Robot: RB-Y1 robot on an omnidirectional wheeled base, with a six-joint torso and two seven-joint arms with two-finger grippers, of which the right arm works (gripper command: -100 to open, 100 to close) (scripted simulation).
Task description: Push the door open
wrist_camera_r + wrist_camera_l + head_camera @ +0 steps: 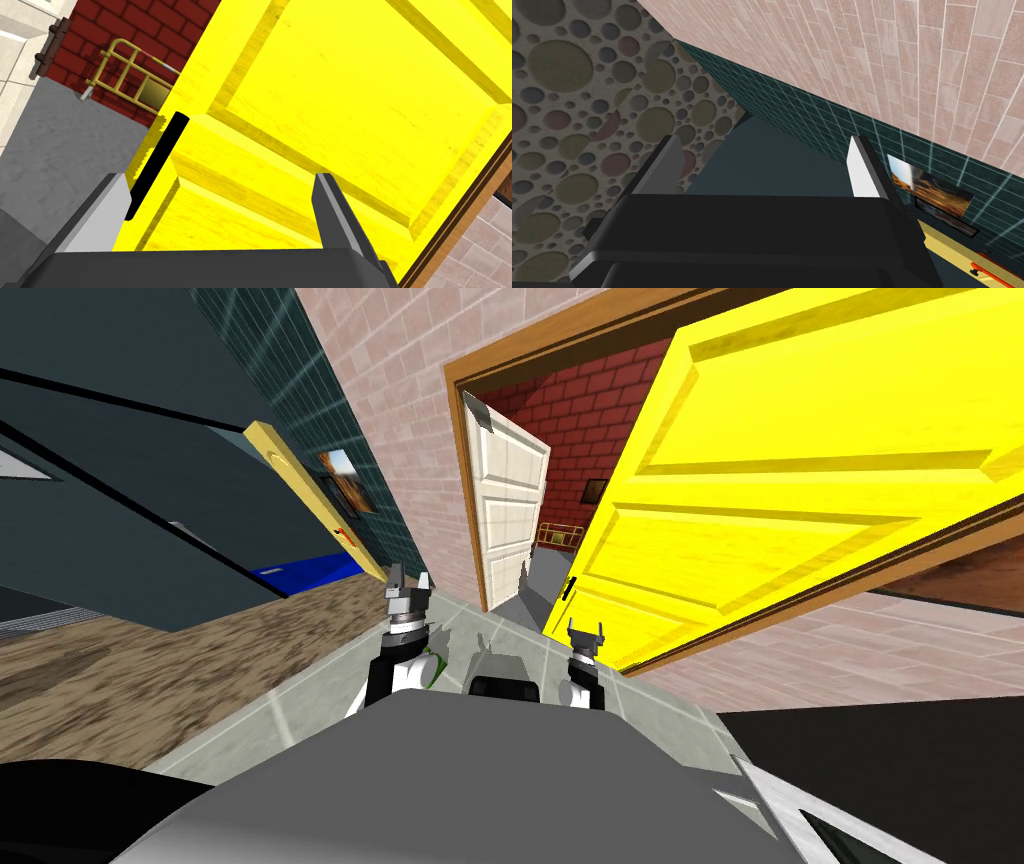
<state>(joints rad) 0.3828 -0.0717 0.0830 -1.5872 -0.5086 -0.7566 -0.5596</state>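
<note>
The door [800,488] is bright yellow with raised rectangular panels. It fills the upper right of the head view, swung partly open in a brown frame [560,348]. A thin black bar handle [157,165] runs along its free edge. The right gripper [220,177] sits just right of centre in the head view, close before the door's lower panel, its fingers spread apart and gripping nothing. The handle lies just beside one finger. Whether the fingers touch the door cannot be told. The left gripper [410,581], just left of centre in the head view, is likewise spread and empty.

Pale grey floor tiles [300,708] lie below the grippers, and a pink tiled wall [400,388] surrounds the frame. Through the doorway show a grey floor [60,140], a red brick wall [570,418], a white panelled door [508,503] and a yellow railing [130,75].
</note>
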